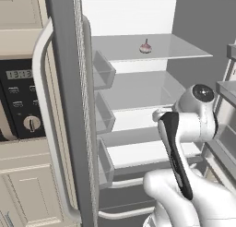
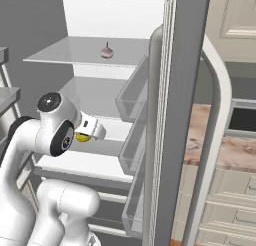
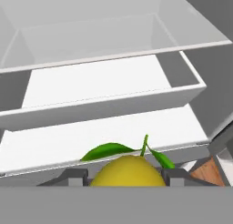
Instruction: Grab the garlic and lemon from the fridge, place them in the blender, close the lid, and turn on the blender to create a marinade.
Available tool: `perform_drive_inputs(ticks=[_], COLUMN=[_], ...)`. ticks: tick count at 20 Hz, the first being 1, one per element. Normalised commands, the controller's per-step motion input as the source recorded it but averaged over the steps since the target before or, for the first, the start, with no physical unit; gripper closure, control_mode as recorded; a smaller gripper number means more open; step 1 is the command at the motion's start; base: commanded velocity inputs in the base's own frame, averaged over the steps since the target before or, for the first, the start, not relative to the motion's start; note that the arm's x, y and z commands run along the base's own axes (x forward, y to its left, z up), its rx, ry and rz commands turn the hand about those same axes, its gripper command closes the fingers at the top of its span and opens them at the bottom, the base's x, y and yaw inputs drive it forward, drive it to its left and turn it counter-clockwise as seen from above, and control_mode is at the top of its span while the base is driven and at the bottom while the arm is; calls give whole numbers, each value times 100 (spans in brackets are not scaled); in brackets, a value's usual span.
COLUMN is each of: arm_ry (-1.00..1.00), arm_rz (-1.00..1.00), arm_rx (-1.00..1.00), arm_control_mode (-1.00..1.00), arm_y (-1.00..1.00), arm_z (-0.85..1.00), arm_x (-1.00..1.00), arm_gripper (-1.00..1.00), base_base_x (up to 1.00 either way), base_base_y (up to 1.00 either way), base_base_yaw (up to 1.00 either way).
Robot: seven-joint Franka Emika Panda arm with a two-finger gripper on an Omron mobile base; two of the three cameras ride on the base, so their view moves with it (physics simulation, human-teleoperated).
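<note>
Gripper point(image 3: 124, 182) closed on the lemon point(image 3: 127, 170), yellow fruit seated between the two finger tips in the hand view, green leaves and stem standing up from its top. Glimpsed also in the right base view as a yellow patch point(image 2: 82, 137) under the wrist, in front of the lower shelves of the open fridge point(image 2: 100, 20). Garlic point(image 1: 145, 47) left on the top glass shelf, upright, well apart from the hand and above it. Blender and lid not to be located from these pictures.

Risks, as judged: round, smooth fruit pinched low between narrow tips, so liable to roll or slip out under a fast swing or a jolt of the base. Withdrawal of the hand likely to be tight: shelf lips above and below the wrist, clear door bins point(image 2: 131, 97) just beside the arm on the right-hand door point(image 2: 182, 115), a second door point(image 1: 69, 106) with its long curved handle point(image 1: 44, 129) on the left. A knock of elbow or wrist against a shelf edge or bin as the probable cause of a dropped lemon.

Surroundings: black oven panel point(image 1: 20, 99) with clock and dial beyond the left door; pale cabinet fronts point(image 1: 27, 194) below; a marbled countertop point(image 2: 220, 140) past the right door.
</note>
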Motion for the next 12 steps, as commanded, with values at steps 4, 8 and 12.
perform_drive_inputs(ticks=[4, 8, 12], arm_ry=[0, 0, 0], arm_rz=[2, 0, 0], arm_rx=[-4, 0, 0], arm_control_mode=[100, 100, 100], arm_y=[25, 0, 0], arm_z=[23, 0, 0], arm_x=[-75, 0, 0], arm_gripper=[100, 100, 100], base_base_x=[-25, -100, -100], base_base_y=[8, 31, 33], base_base_yaw=[0, 0, 0])
